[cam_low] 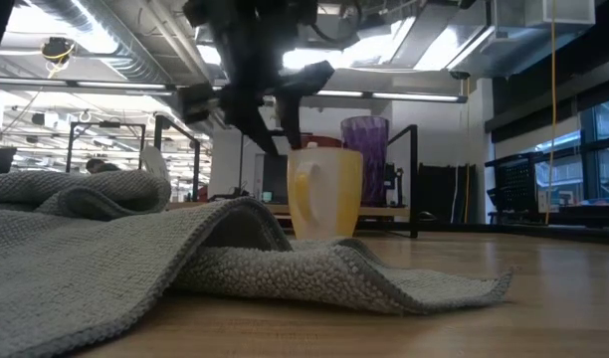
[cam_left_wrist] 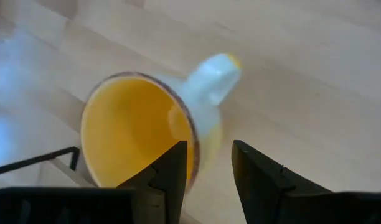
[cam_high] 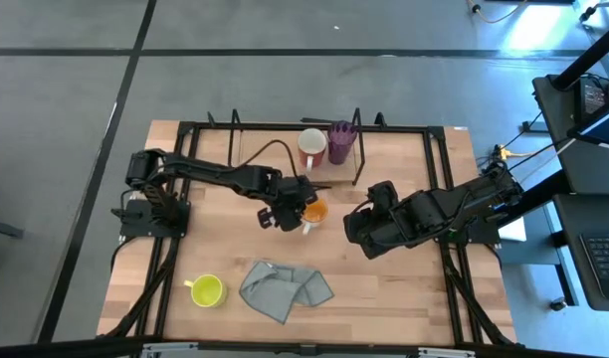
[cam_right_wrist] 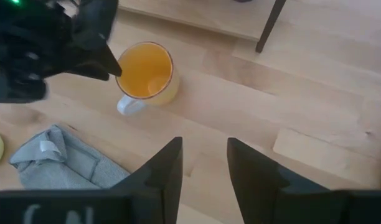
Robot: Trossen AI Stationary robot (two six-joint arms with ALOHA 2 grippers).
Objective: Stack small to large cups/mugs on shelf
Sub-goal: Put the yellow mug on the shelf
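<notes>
The orange mug [cam_high: 314, 211] [cam_left_wrist: 134, 124] stands upright on the table in front of the shelf [cam_high: 359, 164]. My left gripper [cam_left_wrist: 209, 149] is open just above it and slants down, with one finger over the hollow and the other outside the wall beside the handle [cam_left_wrist: 215, 71]. On the shelf stand the red and white mug and the purple tumbler [cam_high: 340, 142]. The yellow-green mug [cam_high: 206, 290] stands near the table's front left. My right gripper [cam_right_wrist: 203, 165] hangs open above the table, right of the orange mug, holding nothing. My left gripper stands astride the orange mug's wall [cam_left_wrist: 206, 134] next to the handle. It comes from above on a slant from the table's left. I cannot tell whether either finger touches the rim. The mug rests on its base on the table.
A crumpled grey cloth [cam_high: 285, 289] lies near the front edge, between the yellow-green mug and the middle. A black frame of rails [cam_high: 439, 179] runs around the tabletop. Bare wood lies between the cloth and the shelf.
</notes>
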